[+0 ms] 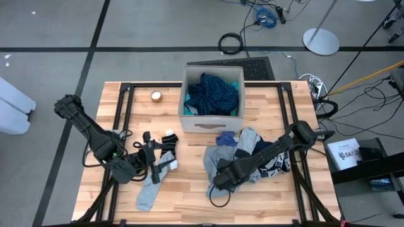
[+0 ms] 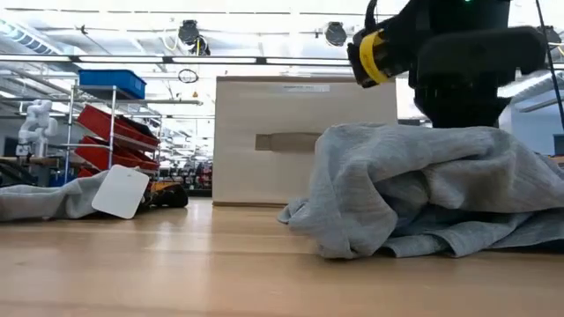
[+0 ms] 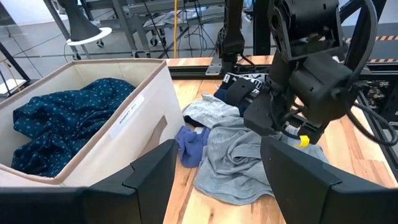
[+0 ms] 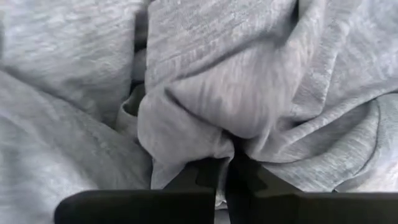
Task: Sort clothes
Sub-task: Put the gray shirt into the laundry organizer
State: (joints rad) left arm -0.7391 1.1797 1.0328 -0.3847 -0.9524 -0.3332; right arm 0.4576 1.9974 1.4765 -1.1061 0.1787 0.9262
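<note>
a robotics lab: metal shelving with coloured bins point(image 2: 110, 84), loose floor cables point(image 1: 265, 16), a small white robot point(image 2: 35, 123), ceiling strip lights.

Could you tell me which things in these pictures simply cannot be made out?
- Right gripper: the right wrist view shows grey garment bunched at its fingertips, but not how much is caught.
- Beige box: its contents are hidden by its wall in the low view.
- Small round object: too small to identify.
</note>
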